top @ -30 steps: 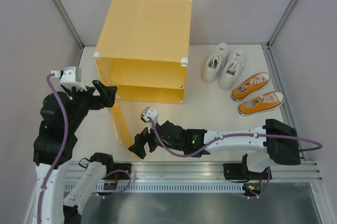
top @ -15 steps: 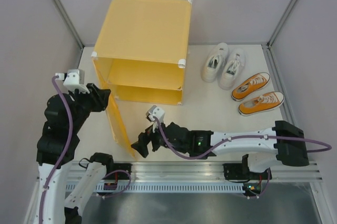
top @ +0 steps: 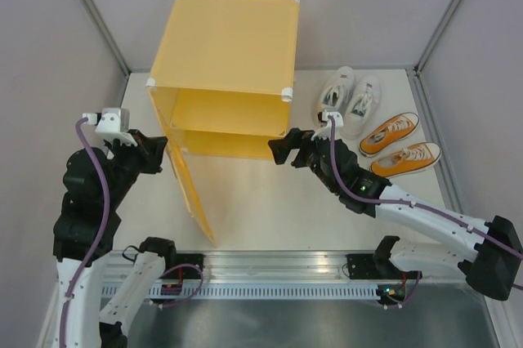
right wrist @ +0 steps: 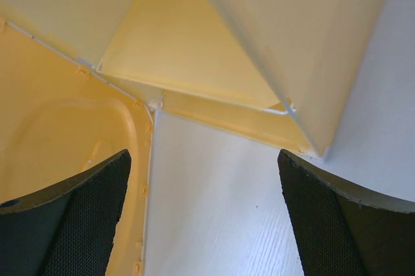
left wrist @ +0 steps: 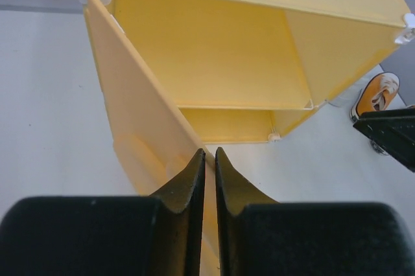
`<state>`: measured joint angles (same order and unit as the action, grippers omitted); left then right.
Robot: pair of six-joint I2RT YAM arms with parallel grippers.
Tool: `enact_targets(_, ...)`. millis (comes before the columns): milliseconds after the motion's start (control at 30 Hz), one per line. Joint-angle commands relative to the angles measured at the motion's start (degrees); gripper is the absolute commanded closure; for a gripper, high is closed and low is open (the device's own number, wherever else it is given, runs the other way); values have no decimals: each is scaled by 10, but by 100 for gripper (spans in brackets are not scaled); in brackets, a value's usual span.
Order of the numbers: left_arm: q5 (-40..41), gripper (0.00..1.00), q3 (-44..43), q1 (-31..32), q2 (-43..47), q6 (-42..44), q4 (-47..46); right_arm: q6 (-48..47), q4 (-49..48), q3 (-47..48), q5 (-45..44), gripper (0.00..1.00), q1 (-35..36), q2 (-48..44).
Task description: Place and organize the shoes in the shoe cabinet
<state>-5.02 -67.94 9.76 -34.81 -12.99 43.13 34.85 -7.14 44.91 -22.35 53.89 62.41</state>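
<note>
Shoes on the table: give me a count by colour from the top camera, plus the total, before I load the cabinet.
White sneakers: 2
Orange sneakers: 2
Total: 4

One shoe cabinet (top: 229,37) on one worktop (top: 261,201). On the shoe cabinet: one door (top: 192,193), one inner shelf (left wrist: 246,104), two compartments (left wrist: 207,49), and four white corner connectors (top: 286,95) in sight at the top corners. Right of the shoe cabinet: four shoes in all, namely two white shoes (top: 335,96) and two orange shoes (top: 389,134). In front of the shoe cabinet: two arms (top: 82,201) and two hands, one left hand (top: 154,152) and one right hand (top: 280,150).
</note>
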Motion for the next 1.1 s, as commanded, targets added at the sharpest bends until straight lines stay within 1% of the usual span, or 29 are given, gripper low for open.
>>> enact_targets(0, -46, 87, 2, 3, -3, 21, 28, 29, -20, 1, 37, 2, -48, 2)
enact_targets(33, -49, 87, 4, 3, -3, 20, 27, 29, -30, 4, 59, 2, -60, 7)
enact_targets(67, -53, 87, 7, 3, -3, 20, 26, 30, -31, 11, 65, 2, -83, 12)
enact_targets(333, -81, 87, 12, 3, 2, 25, 21, 38, -46, 43, 121, 2, -180, 69)
enact_targets(467, -80, 84, 17, 4, -2, 30, 22, 36, -47, 55, 168, 2, -233, 87)
enact_targets(567, -83, 81, 21, 5, -3, 31, 25, 29, -43, 65, 182, 2, -252, 104)
enact_targets(833, -47, 79, -4, 5, -23, 25, 68, 15, -43, 89, 215, 2, -285, 139)
enact_targets(967, -38, 79, -3, 5, -25, 27, 74, 5, -34, 104, 221, 2, -303, 150)
enact_targets(1067, -40, 78, 1, 5, -25, 27, 75, -13, -22, 120, 243, 2, -316, 160)
